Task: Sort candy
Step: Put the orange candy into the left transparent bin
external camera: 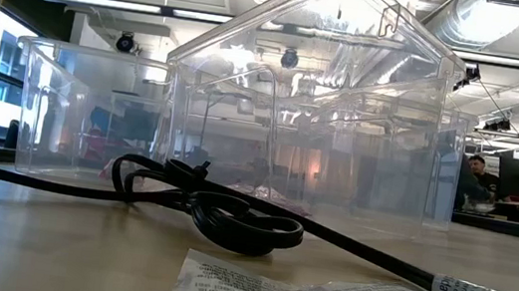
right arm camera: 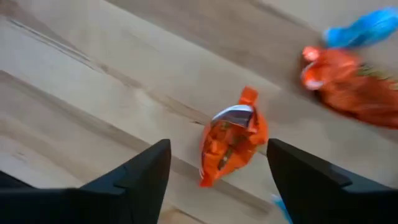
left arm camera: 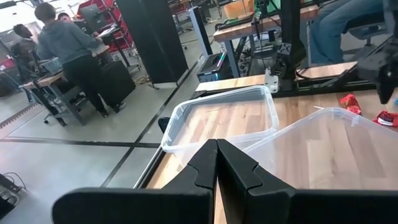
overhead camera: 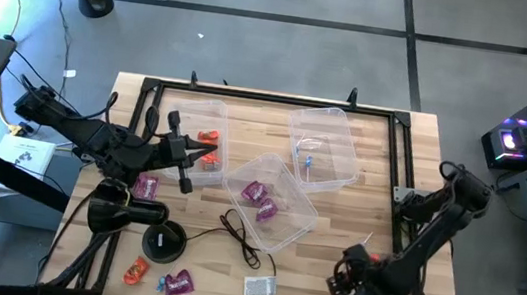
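Candy lies in three clear bins: orange pieces (overhead camera: 207,137) in the left bin (overhead camera: 197,117), purple ones (overhead camera: 259,197) in the middle bin (overhead camera: 283,233), blue ones (overhead camera: 307,160) in the right bin (overhead camera: 332,126). Loose sweets lie near the front left: purple (overhead camera: 145,187), orange (overhead camera: 134,271), purple (overhead camera: 181,282). My right gripper (overhead camera: 353,279) (right arm camera: 219,146) points down, open, above the table's right front. An orange candy (right arm camera: 231,140) lies on the wood between its fingers, untouched. My left gripper (overhead camera: 205,150) (left arm camera: 216,168) is shut, with nothing in it, above the left bin.
A white paper tag (overhead camera: 259,287) with a coiled black cable (overhead camera: 238,235) (external camera: 230,217) lies at the front middle. A second orange candy (right arm camera: 348,87) and a blue one (right arm camera: 367,28) lie close to the right gripper. People stand in the room beyond the table (left arm camera: 68,50).
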You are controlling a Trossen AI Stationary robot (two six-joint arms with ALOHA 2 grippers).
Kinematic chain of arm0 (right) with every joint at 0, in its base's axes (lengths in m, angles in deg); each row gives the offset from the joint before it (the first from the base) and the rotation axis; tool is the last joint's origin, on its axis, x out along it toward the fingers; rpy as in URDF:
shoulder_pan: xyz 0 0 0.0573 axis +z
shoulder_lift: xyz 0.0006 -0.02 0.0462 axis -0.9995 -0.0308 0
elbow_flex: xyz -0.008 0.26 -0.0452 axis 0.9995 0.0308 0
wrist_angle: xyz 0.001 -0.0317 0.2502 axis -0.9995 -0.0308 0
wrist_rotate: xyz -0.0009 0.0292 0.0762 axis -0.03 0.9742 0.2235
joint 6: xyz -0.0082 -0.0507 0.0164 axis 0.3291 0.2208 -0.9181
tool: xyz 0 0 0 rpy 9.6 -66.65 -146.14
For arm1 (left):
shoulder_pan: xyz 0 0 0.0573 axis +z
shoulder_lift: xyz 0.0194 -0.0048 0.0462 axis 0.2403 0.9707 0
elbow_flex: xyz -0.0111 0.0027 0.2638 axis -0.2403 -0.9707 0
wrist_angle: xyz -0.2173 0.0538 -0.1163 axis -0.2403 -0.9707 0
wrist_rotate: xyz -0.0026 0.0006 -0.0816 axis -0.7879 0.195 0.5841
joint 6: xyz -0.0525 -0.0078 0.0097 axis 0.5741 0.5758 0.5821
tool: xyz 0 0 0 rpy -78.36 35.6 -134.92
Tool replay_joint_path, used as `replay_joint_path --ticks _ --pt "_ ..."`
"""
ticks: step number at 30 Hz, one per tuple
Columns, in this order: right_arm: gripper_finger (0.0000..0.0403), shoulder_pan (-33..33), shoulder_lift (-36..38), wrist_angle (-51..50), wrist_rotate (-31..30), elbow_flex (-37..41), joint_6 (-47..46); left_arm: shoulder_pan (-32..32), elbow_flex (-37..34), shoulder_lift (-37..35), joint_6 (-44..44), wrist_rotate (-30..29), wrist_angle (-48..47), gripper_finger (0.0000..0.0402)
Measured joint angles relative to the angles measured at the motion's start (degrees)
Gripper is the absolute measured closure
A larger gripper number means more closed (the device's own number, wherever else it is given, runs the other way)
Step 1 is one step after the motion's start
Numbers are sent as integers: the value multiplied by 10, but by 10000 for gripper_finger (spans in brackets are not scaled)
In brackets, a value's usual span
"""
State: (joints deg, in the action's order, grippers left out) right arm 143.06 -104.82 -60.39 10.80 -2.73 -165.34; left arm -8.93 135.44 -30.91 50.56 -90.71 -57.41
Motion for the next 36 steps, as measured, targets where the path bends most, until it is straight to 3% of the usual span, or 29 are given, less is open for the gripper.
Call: replay_joint_path --ticks 4,9,15,19,23,24,27,31,36 --pt "137 -1 0 75 10 56 -5 0 0 0 4 16 -1 401" --pt "137 -2 0 87 52 112 -21 0 0 0 8 23 -2 402" --pt "146 -2 4 127 59 144 -21 0 0 0 14 23 -7 402" --pt "220 -6 2 111 90 135 -8 0 0 0 23 23 -13 402" --pt "361 -5 -1 85 107 116 2 0 0 0 24 23 -14 402" --pt "378 -6 -1 77 109 112 9 0 0 0 24 23 -14 401" --pt "377 -17 -3 54 119 93 25 0 0 0 24 23 -12 401" --pt "387 -46 -3 20 47 35 96 0 0 0 18 23 -3 401" --pt "389 -96 -2 14 -143 -63 287 0 0 0 -7 23 32 402"
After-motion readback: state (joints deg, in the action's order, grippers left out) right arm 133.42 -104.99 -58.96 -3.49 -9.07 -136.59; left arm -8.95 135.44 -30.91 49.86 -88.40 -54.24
